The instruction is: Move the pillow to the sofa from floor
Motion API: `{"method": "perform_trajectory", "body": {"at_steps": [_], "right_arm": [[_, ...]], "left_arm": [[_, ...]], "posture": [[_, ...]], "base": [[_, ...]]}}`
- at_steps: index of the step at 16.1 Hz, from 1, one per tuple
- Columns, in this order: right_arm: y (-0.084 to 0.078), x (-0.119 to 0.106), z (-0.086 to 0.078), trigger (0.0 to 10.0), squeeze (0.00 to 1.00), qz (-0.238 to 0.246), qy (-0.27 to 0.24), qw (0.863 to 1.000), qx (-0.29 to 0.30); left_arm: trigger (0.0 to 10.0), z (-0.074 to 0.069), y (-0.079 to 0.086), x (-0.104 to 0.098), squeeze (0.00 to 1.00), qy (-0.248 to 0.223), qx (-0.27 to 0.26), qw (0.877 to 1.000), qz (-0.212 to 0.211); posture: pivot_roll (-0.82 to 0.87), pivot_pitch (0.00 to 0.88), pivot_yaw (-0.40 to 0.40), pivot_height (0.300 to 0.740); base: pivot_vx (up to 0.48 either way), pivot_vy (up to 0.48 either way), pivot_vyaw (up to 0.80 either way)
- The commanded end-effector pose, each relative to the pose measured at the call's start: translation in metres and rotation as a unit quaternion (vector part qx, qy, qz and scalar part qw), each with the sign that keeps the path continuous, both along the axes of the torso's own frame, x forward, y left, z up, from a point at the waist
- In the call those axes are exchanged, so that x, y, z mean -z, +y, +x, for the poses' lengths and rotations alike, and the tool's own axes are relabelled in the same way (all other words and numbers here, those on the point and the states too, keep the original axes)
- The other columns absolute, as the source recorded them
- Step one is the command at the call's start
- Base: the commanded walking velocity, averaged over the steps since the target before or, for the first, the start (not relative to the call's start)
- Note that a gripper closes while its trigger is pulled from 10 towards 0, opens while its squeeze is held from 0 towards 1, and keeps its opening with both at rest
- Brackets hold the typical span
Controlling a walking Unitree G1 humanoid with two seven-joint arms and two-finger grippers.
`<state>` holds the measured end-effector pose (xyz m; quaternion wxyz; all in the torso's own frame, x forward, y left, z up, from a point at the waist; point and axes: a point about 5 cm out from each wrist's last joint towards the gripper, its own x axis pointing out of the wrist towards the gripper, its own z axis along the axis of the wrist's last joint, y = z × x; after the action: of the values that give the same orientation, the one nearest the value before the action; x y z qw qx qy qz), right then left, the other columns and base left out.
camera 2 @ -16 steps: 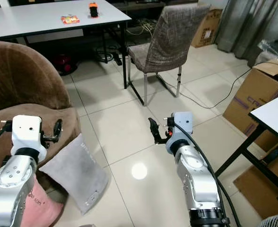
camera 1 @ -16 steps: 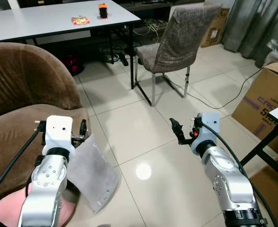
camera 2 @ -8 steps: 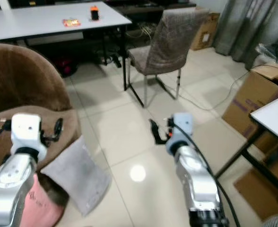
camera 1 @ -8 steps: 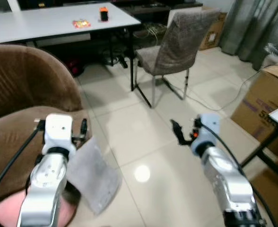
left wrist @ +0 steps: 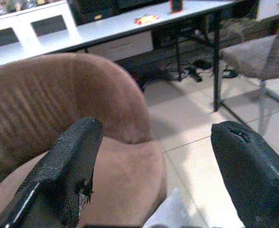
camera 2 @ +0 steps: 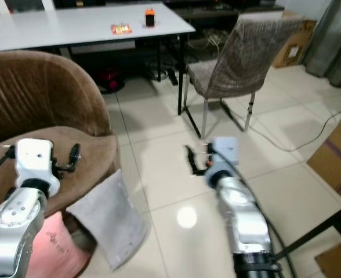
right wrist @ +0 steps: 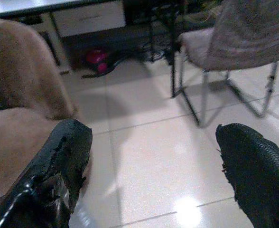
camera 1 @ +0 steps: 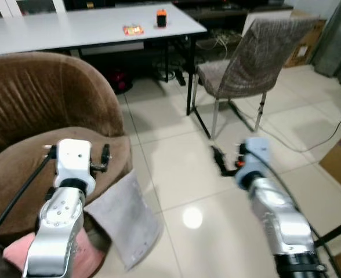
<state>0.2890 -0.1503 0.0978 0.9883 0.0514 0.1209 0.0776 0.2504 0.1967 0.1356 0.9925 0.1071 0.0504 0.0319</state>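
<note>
A brown plush sofa (camera 1: 37, 110) with a rounded back takes up the robot's left side, standing on a glossy floor of pale tiles (camera 1: 176, 174). The grey pillow (camera 1: 124, 217) leans tilted against the front edge of the sofa's seat, its lower corner down on the tiles, and a pink cushion (camera 2: 49, 246) lies just beside it at the sofa's foot. The left gripper (left wrist: 153, 175) hangs above the sofa's seat near its front edge, fingers spread wide apart and holding nothing, with a corner of the pillow just below it. The right gripper (right wrist: 151, 175) is held over bare tiles well apart from the sofa, its fingers likewise spread and empty. Behind the sofa stands a white table (camera 1: 89, 32) bearing a small orange object (camera 1: 161, 18) and a bright packet (camera 1: 132, 29). A grey fabric chair (camera 1: 249, 61) on metal legs stands beyond the sofa's right side, next to the table, with cables (camera 2: 286, 136) trailing across the floor past it.
</note>
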Motion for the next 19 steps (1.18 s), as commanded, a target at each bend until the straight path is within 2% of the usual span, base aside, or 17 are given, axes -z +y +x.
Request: {"method": "perform_trajectory", "body": {"at_steps": [1,4,9,16,19], "right_arm": [[0.0082,-0.0031,0.0023,10.0,0.0,0.007,-0.004,1.0,-0.01],[0.0093,-0.0063,0.0025,10.0,0.0,-0.017,-0.022,0.999,-0.026],[0.0065,-0.005,0.004,10.0,0.0,-0.022,-0.021,0.999,-0.01],[0.0015,-0.0034,0.0051,10.0,0.0,-0.008,-0.022,1.0,0.019],[0.0017,-0.0048,0.0066,10.0,0.0,-0.032,-0.03,0.999,0.011]], "left_arm": [[10.0,0.0006,0.005,-0.0029,0.0,-0.004,-0.006,1.0,0.009],[10.0,0.0007,0.005,-0.003,0.0,-0.004,-0.004,1.0,0.01],[10.0,-0.0003,0.0052,-0.0033,0.0,-0.004,-0.004,1.0,0.01],[10.0,0.0007,0.0045,-0.0042,0.0,-0.006,-0.001,1.0,0.009],[10.0,0.0018,0.0036,-0.0045,0.0,-0.007,-0.001,1.0,0.008]], "posture": [[0.0,0.0,0.002,0.74],[0.0,0.0,0.002,0.74],[0.01,0.0,0.002,0.74],[0.0,0.0,0.006,0.74],[0.01,0.0,0.002,0.74]], "base": [[0.27,0.0,0.0],[0.264,0.0,0.0],[0.266,0.0,0.8],[0.265,0.0,0.0],[0.266,0.0,0.0]]}}
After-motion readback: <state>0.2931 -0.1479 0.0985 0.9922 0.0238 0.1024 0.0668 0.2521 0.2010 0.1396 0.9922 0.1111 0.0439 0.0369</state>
